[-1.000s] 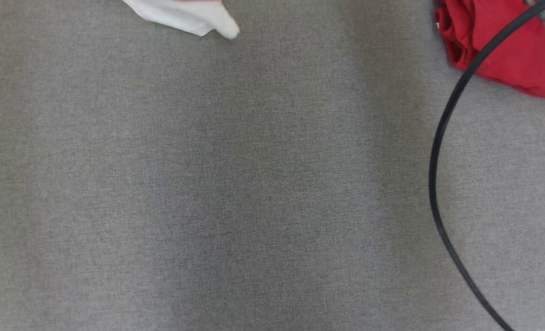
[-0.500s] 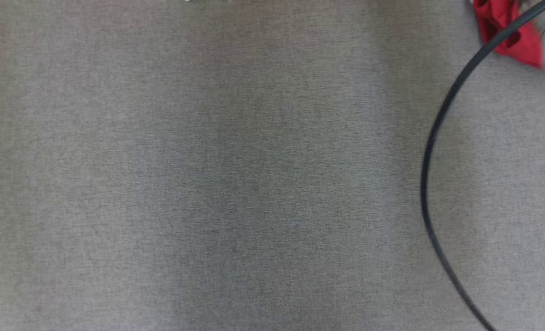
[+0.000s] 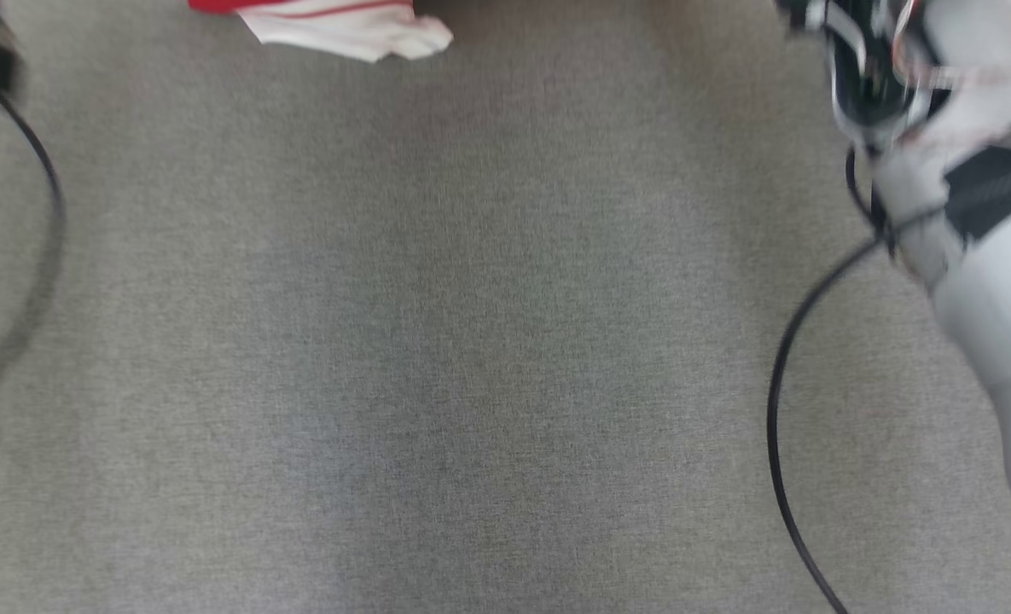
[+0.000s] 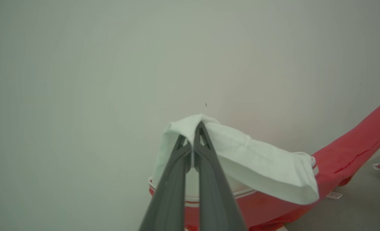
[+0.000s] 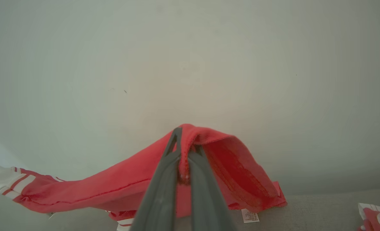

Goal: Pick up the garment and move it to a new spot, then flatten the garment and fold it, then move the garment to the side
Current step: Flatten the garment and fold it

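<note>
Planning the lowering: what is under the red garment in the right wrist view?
Under the garment, a grey fabric surface and a white label show; the folds cover the rest.

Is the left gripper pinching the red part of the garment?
No: the left gripper is shut on the white part of the garment.

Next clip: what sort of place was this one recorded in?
Probably an indoor garment-folding workstation, perhaps a lab: a wide grey fabric-covered surface, a bare pale wall behind it, and a red-and-white garment with another red-and-white cloth piece lying nearby.
</note>
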{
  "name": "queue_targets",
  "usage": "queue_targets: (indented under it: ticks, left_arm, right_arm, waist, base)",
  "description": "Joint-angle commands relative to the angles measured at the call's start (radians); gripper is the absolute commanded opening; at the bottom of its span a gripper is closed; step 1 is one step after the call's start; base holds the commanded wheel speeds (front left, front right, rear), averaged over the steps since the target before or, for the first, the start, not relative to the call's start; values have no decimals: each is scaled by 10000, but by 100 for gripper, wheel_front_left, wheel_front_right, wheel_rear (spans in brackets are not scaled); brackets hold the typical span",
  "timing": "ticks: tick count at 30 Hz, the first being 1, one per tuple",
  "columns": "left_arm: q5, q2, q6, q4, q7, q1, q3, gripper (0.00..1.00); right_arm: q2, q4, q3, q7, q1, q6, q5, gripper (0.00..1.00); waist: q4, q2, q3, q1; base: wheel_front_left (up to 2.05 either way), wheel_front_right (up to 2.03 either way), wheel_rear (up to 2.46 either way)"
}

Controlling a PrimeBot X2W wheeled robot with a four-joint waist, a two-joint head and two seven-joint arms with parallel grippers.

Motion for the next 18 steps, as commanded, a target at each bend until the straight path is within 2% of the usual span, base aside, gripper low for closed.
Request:
queue_targets:
  ticks: [1,10,11,18]
  left_arm:
    - [-214,42,198,-501,-85,784,143,0]
    - [8,179,1672,-3872,-79,5235,337,0]
    - [8,179,1672,-3872,-79,5235,337,0]
    - [40,-482,2661,-5650,-79,8523,819,0]
  right_arm:
    - [-124,-304,141,-156,576,-1,162,0]
    - [-867,-1868,883,-689,3501,-1,20,0]
    - [-867,-1868,883,-689,3501,-1,20,0]
    - [-1221,-2634,610,-899,5690,-1,-294,0]
  waist:
    - [7,0,-397,1]
    - [-33,0,-1068,1]
    - [-33,0,-1068,1]
    - [83,0,-1823,1]
  base:
    - [0,0,0]
    - [0,0,0]
    - [0,0,0]
    - [0,0,0]
